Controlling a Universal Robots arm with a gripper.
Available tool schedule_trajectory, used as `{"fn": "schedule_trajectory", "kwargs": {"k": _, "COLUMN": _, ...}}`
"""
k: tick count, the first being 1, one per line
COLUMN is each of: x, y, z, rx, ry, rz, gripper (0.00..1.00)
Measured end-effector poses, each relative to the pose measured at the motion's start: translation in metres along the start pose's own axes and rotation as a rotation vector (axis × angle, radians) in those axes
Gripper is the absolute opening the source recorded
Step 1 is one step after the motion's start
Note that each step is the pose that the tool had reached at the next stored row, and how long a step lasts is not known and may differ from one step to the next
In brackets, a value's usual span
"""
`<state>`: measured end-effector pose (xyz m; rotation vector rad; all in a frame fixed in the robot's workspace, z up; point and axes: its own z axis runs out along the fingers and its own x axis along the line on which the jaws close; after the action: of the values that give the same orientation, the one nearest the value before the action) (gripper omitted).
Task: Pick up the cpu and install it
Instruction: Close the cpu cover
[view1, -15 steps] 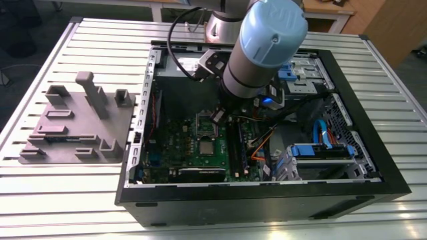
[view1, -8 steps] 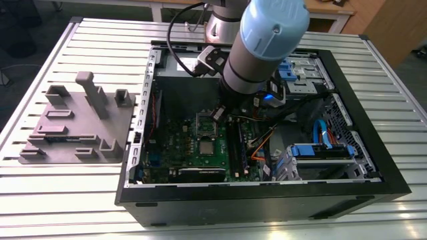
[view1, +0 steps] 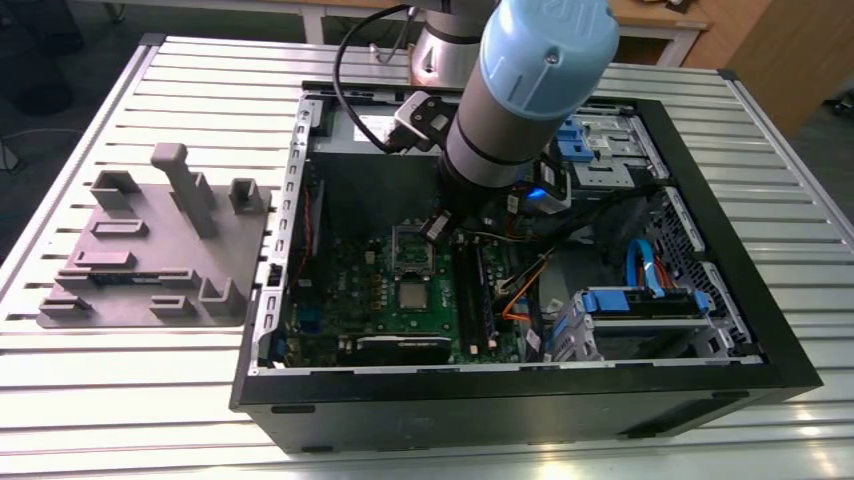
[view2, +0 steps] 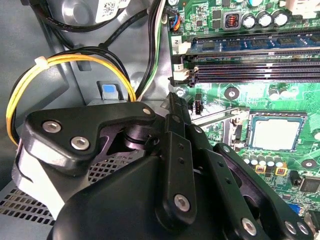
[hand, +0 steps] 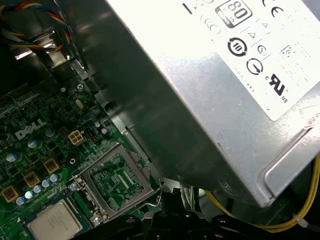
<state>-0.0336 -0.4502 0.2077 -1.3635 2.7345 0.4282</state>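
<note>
The cpu (view1: 416, 296) is a small silver-grey square lying flat in its socket on the green motherboard, inside the open computer case (view1: 534, 385). It also appears as the cpu (view2: 274, 132) and the cpu (hand: 54, 223) in both wrist views. The socket's metal frame (view1: 414, 252) stands hinged open just beyond the chip, with green board visible through the frame (hand: 117, 181). My gripper (view1: 445, 228) hangs above the board beside that open frame, a short way from the cpu and holding nothing I can see. Its black linkage (view2: 165, 175) hides the tips.
A big grey power supply box (hand: 210, 100) with a white label sits close beside the socket. Black memory slots (view2: 255, 60) run along the board. Yellow and black cables (view2: 30, 85) loop nearby. A grey fixture tray (view1: 147, 260) lies on the slatted table at the exterior view's left.
</note>
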Motion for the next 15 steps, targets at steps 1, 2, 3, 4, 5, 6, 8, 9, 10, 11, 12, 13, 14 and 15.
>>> {"fn": "schedule_trajectory", "kwargs": {"k": 1, "x": 0.0000, "y": 0.0000, "z": 0.0000, "rx": 0.0000, "ry": 0.0001, "rz": 0.000, "gripper": 0.10}}
{"fn": "schedule_trajectory", "kwargs": {"k": 2, "x": 0.0000, "y": 0.0000, "z": 0.0000, "rx": 0.0000, "ry": 0.0001, "rz": 0.000, "gripper": 0.10}}
{"fn": "schedule_trajectory", "kwargs": {"k": 3, "x": 0.0000, "y": 0.0000, "z": 0.0000, "rx": 0.0000, "ry": 0.0000, "rz": 0.000, "gripper": 0.10}}
{"fn": "schedule_trajectory", "kwargs": {"k": 4, "x": 0.0000, "y": 0.0000, "z": 0.0000, "rx": 0.0000, "ry": 0.0000, "rz": 0.000, "gripper": 0.10}}
{"fn": "schedule_trajectory", "kwargs": {"k": 5, "x": 0.0000, "y": 0.0000, "z": 0.0000, "rx": 0.0000, "ry": 0.0001, "rz": 0.000, "gripper": 0.10}}
{"fn": "schedule_trajectory", "kwargs": {"k": 6, "x": 0.0000, "y": 0.0000, "z": 0.0000, "rx": 0.0000, "ry": 0.0001, "rz": 0.000, "gripper": 0.10}}
{"fn": "schedule_trajectory", "kwargs": {"k": 8, "x": 0.0000, "y": 0.0001, "z": 0.0000, "rx": 0.0000, "ry": 0.0000, "rz": 0.000, "gripper": 0.10}}
{"fn": "schedule_trajectory", "kwargs": {"k": 9, "x": 0.0000, "y": 0.0001, "z": 0.0000, "rx": 0.0001, "ry": 0.0002, "rz": 0.000, "gripper": 0.10}}
{"fn": "schedule_trajectory", "kwargs": {"k": 10, "x": 0.0000, "y": 0.0001, "z": 0.0001, "rx": 0.0009, "ry": 0.0009, "rz": 0.000, "gripper": 0.10}}
{"fn": "schedule_trajectory", "kwargs": {"k": 11, "x": 0.0000, "y": 0.0001, "z": 0.0001, "rx": 0.0025, "ry": 0.0031, "rz": 0.000, "gripper": 0.10}}
{"fn": "schedule_trajectory", "kwargs": {"k": 12, "x": 0.0000, "y": 0.0001, "z": -0.0001, "rx": 0.0049, "ry": 0.0064, "rz": 0.001, "gripper": 0.10}}
{"fn": "schedule_trajectory", "kwargs": {"k": 13, "x": 0.0000, "y": 0.0001, "z": -0.0002, "rx": 0.0077, "ry": 0.0100, "rz": 0.001, "gripper": 0.10}}
{"fn": "schedule_trajectory", "kwargs": {"k": 14, "x": 0.0000, "y": 0.0001, "z": -0.0002, "rx": 0.0106, "ry": 0.0138, "rz": 0.001, "gripper": 0.10}}
{"fn": "schedule_trajectory", "kwargs": {"k": 15, "x": -0.0001, "y": 0.0002, "z": -0.0005, "rx": 0.0134, "ry": 0.0175, "rz": 0.002, "gripper": 0.10}}
